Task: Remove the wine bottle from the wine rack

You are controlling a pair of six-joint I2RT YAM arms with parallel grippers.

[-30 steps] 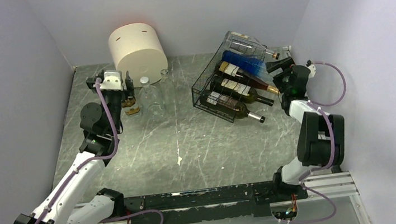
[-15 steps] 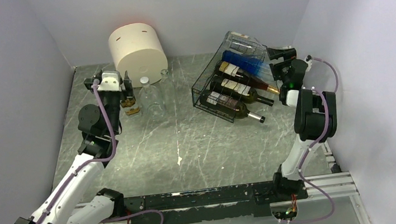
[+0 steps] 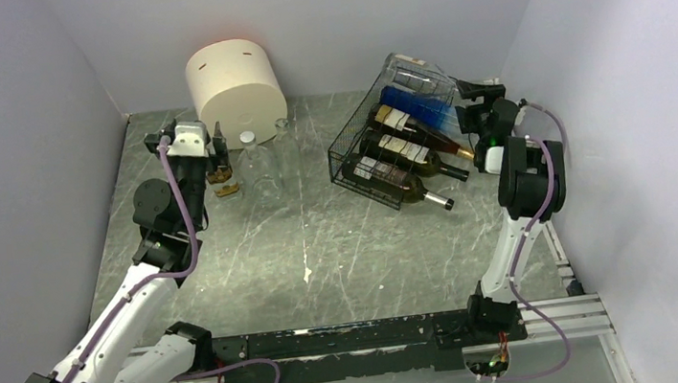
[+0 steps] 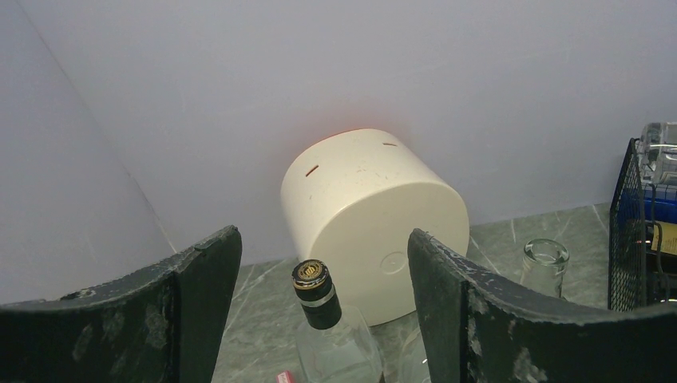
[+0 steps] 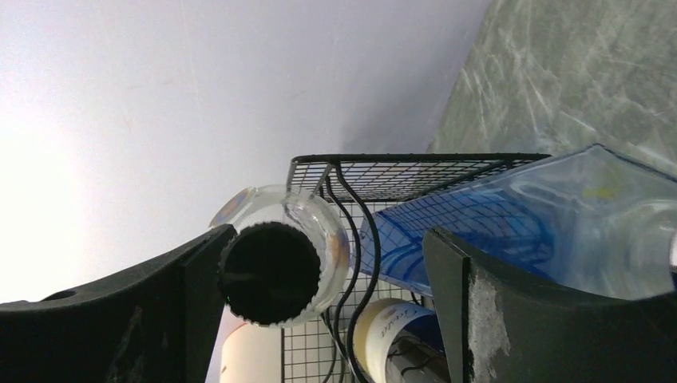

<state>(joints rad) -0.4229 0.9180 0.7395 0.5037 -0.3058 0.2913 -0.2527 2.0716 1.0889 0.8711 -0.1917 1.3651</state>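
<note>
From above, the wine rack (image 3: 364, 150) stands tilted at the far right of the desk (image 3: 322, 242). Its bottles lie in rows with their necks pointing right and near. The right claw (image 3: 470, 102) hovers just beside those neck ends, level with the clear bottle (image 3: 413, 72) on top and the blue bottle (image 3: 422, 105) under it. The dark wine bottles (image 3: 403, 153) lie nearer, lower in the rack. The left claw (image 3: 215, 155) is well apart at the far left, near the cream cylinder (image 3: 234, 83), so the right arm is plainly the closer one.

The left wrist camera shows the left claw (image 4: 323, 243) released, its fingers spread. A small black-capped bottle (image 4: 315, 291) stands beyond the gap, in front of the cylinder. Only a sliver of the rack shows, cut off at the right edge.

The right wrist camera shows the right claw (image 5: 319, 243) released too, grasping nothing. The clear bottle's black cap (image 5: 267, 273) faces it end-on, so the bottle's long axis runs straight away from the claw. The cap sits close to one finger, not centred, and I cannot tell whether they touch. The bottle's clear body shows around and behind its cap, and the dark wine bottles are almost out of frame.
</note>
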